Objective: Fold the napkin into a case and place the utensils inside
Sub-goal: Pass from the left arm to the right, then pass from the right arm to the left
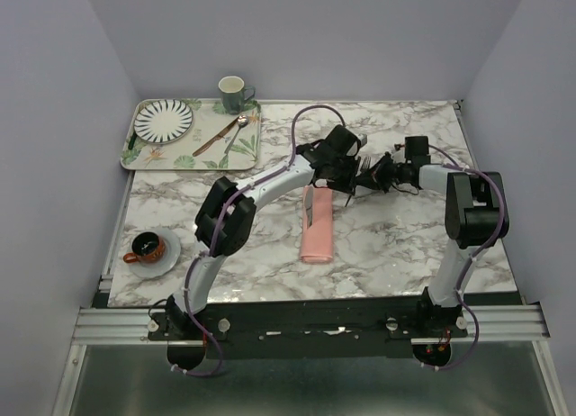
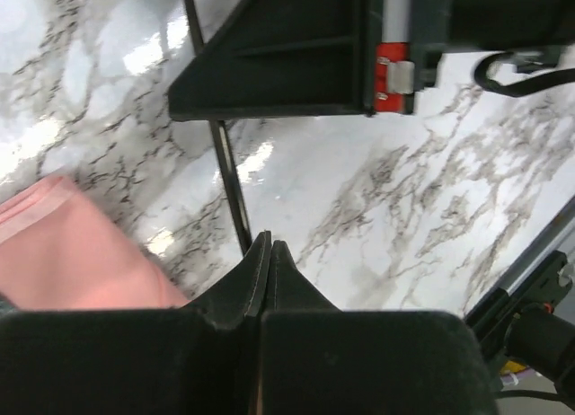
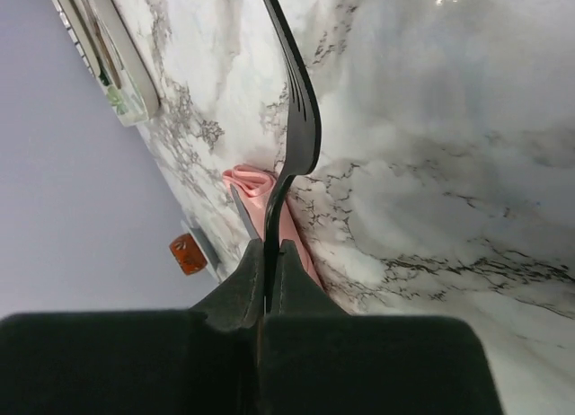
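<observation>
The napkin lies folded as a narrow salmon-pink case point(image 1: 317, 231) mid-table, and shows also in the wrist views point(image 2: 63, 253) point(image 3: 274, 199). A grey knife point(image 1: 309, 209) point(image 3: 243, 213) lies along the case's far end. The dark slim fork point(image 1: 364, 170) hangs above the marble between both grippers. My right gripper point(image 1: 373, 175) point(image 3: 272, 244) is shut on the fork's neck, with the tined head point(image 3: 301, 128) pointing away. My left gripper point(image 1: 349, 177) point(image 2: 268, 240) is shut, and the fork's thin handle point(image 2: 229, 177) runs into its tips. The right gripper's black body point(image 2: 287, 56) fills the top of the left wrist view.
A floral tray point(image 1: 153, 157) at the back left carries a striped plate point(image 1: 163, 120), a silver spoon point(image 1: 236, 132) and a brown-handled utensil point(image 1: 214, 140). A green mug point(image 1: 234, 94) stands on its back right corner. An orange cup on a grey saucer point(image 1: 148, 248) sits front left.
</observation>
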### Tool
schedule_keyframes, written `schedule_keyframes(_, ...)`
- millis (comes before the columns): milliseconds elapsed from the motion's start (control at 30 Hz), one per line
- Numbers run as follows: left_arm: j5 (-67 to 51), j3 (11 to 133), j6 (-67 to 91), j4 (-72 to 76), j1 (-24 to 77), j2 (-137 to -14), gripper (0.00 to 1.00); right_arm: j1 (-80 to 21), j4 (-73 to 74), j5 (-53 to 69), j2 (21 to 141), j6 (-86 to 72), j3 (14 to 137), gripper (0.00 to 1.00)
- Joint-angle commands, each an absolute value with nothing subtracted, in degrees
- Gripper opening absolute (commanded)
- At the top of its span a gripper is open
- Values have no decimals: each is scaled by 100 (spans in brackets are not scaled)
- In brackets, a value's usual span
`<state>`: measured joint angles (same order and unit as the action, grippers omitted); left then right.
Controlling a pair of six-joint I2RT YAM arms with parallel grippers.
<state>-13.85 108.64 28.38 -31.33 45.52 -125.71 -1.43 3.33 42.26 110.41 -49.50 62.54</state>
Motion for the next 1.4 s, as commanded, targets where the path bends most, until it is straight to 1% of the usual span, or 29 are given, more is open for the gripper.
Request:
schedule_keyframes(0, -1836, 10767, 2602, -2637, 4614, -11832, 26, -26, 272, 4385, 10742, -4580, 6126, 1)
schedule_keyframes(67, -2107, 10409, 2566, -2462, 4465, -11420, 51, -26, 272, 4630, 10522, -4125, 6100, 1)
schedule_keyframes(133, -2310, 10048, 2584, -2042, 4125, -11076, 60, -26, 255, 5025, 10170, -3606, 6143, 1)
schedule_keyframes(167, -2625, 9698, 2636, -1865, 3983, -10770, 64, -26, 272, 5497, 10021, -3012, 6152, 1)
schedule_keyframes(200, -2924, 9538, 2715, -1454, 3790, -10654, 66, -26, 290, 5763, 9880, -2701, 6126, 1)
schedule_keyframes(267, -3382, 9352, 2979, -1126, 3290, -10512, 71, -26, 369, 6412, 9371, -1895, 6030, 1)
schedule_keyframes(300, -3741, 9378, 3058, -1055, 3174, -10520, 71, -18, 465, 6668, 9221, -1663, 5942, 1)
schedule_keyframes(400, -4033, 9650, 3094, -1186, 2971, -10556, 69, -35, 1034, 7399, 8772, -880, 5941, 1)
schedule_keyframes(500, -4394, 9353, 3724, -460, 2971, -10389, 70, -26, 1544, 7883, 8543, -388, 6011, 1)
schedule_keyframes(533, -4595, 9256, 3935, -31, 2979, -10363, 69, -26, 1643, 7962, 8526, -317, 6073, 1)
schedule_keyframes(633, -4754, 9036, 4157, 429, 3111, -10275, 70, -26, 1810, 8130, 8411, -299, 6117, 1)
schedule_keyframes(833, -4632, 8763, 4122, 756, 3339, -10116, 69, -228, 2399, 8139, 8315, -53, 6170, 1)
schedule_keyframes(867, -4545, 8763, 4131, 765, 3357, -10125, 66, -272, 2417, 8147, 8306, 113, 6161, 1)
schedule_keyframes(933, -4474, 8771, 4122, 730, 3357, -10151, 65, -343, 2461, 8130, 8227, 132, 6135, 1)
schedule_keyframes(1033, -4412, 8789, 4096, 703, 3366, -10178, 53, -378, 2522, 8104, 8191, 141, 6091, 1)
schedule_keyframes(1067, -4412, 8789, 4096, 703, 3366, -10178, 46, -387, 2549, 8112, 8183, 167, 6091, 1)
schedule_keyframes(1133, -4438, 8807, 4078, 694, 3375, -10204, 37, -404, 2610, 8104, 8174, 167, 6117, 1)
schedule_keyframes(1167, -4438, 8807, 4069, 677, 3375, -10204, 27, -404, 2628, 8104, 8183, 176, 6126, 1)
schedule_keyframes(1233, -4456, 8842, 4069, 659, 3384, -10230, 15, -439, 2654, 8034, 8191, 141, 6187, 1)
schedule_keyframes(1267, -4456, 8877, 4069, 633, 3384, -10248, 2, -448, 2663, 7937, 8200, 88, 6231, 1)
schedule_keyframes(1300, -4456, 8903, 4052, 589, 3375, -10274, 0, -466, 2733, 7562, 8226, 36, 6275, 6)
schedule_keyframes(1333, -4404, 8964, 4017, 363, 3375, -10292, 0, -483, 2838, 7263, 8244, 26, 6345, 29)
schedule_keyframes(1367, -4360, 9121, 3938, 186, 3384, -10309, 0, -483, 3022, 6955, 8270, 87, 6633, 41)
